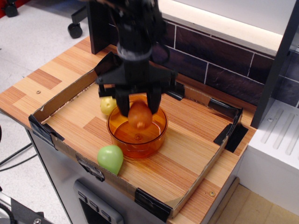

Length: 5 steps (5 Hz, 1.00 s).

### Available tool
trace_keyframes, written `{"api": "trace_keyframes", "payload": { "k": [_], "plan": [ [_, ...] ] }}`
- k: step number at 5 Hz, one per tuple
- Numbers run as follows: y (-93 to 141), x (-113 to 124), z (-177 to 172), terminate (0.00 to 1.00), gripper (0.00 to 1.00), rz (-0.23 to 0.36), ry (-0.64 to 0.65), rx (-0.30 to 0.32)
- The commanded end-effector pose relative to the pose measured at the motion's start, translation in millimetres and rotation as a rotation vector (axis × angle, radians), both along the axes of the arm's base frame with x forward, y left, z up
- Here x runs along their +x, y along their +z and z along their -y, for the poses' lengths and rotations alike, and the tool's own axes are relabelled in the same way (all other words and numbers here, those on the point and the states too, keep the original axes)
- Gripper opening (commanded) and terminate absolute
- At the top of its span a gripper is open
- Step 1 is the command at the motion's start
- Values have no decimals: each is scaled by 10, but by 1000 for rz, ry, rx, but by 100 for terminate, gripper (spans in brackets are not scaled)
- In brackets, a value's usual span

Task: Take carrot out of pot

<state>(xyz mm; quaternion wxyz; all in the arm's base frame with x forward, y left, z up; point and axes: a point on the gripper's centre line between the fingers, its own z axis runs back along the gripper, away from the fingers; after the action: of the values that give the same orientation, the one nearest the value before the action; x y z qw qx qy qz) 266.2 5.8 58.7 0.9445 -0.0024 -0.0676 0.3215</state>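
My black gripper [139, 112] is shut on the small orange carrot [139, 116] and holds it above the middle of the pot, about level with the rim. The round translucent orange pot [122, 139] stands on the wooden board inside the cardboard tray, and its inside looks empty. The two fingers [123, 105] clamp the carrot from the left and right.
A light green pear-shaped toy [110, 158] lies just in front-left of the pot. A yellow potato [108, 105] sits behind-left of the pot. Low cardboard walls [60, 100] with black tape corners ring the board. A dark brick wall runs behind.
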Motion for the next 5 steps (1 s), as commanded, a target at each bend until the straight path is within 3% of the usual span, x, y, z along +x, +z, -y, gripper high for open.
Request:
{"api": "trace_keyframes", "payload": {
  "k": [1,2,3,5],
  "plan": [
    [359,363,215,0,0,90,36,-34],
    [238,546,397,0,0,63,44,-23],
    [-24,622,568,0,0,15,12,6],
    [-339,650,682,0,0,-30,-15,46]
  ]
}}
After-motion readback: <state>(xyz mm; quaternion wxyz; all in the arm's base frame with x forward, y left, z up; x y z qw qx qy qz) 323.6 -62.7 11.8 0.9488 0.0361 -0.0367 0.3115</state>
